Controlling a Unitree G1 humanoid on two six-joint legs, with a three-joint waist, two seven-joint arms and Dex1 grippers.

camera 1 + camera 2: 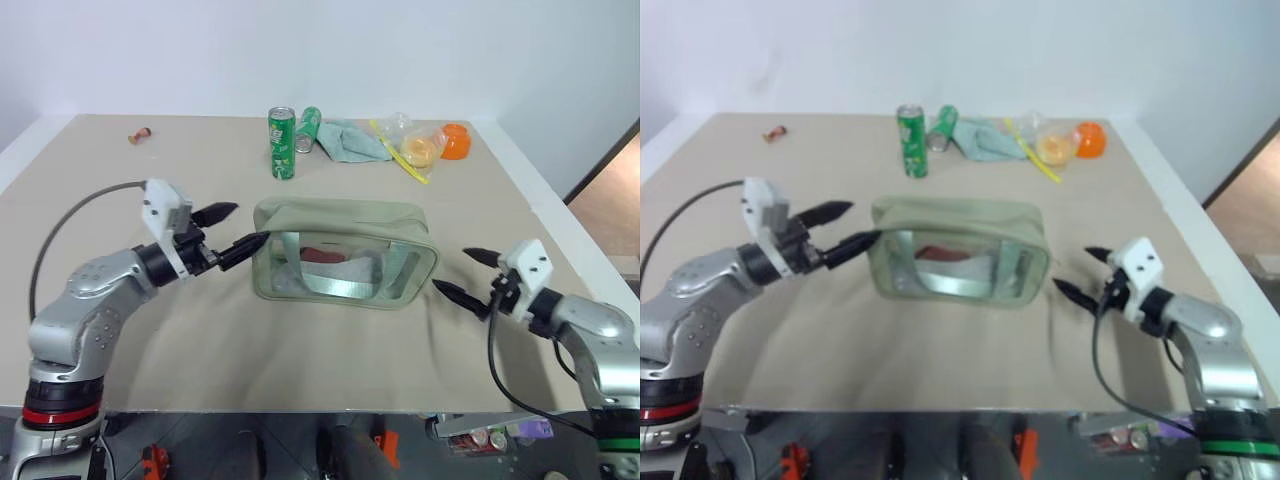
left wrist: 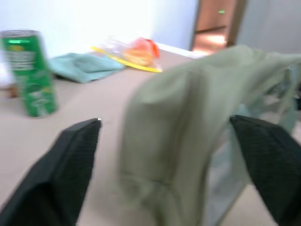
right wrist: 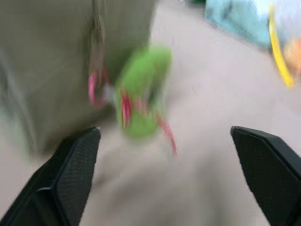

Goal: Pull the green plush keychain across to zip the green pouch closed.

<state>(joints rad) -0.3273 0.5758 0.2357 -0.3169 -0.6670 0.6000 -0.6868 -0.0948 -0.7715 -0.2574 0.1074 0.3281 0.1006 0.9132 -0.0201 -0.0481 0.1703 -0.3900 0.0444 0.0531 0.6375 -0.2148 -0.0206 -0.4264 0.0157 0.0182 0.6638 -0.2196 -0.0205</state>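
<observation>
The green pouch [image 1: 340, 250] sits in the middle of the table, its top flap lying flat and its clear side facing me. The green plush keychain [image 3: 141, 94] hangs blurred at the pouch's right end on a pink-red cord, free of any finger. My right gripper [image 1: 452, 270] is open just right of that end, with nothing between its fingers. My left gripper [image 1: 248, 224] is open at the pouch's left end, one fingertip [image 1: 260, 239] right at the corner; whether it touches I cannot tell. The left wrist view has the pouch's end [image 2: 188, 132] between the wide-spread fingers.
An upright green soda can [image 1: 282, 143] stands behind the pouch, with a second can [image 1: 309, 122] lying beside a teal cloth [image 1: 350, 140]. A clear bag of yellow and orange items [image 1: 420, 148] is at the back right. A small object [image 1: 141, 135] lies far back left.
</observation>
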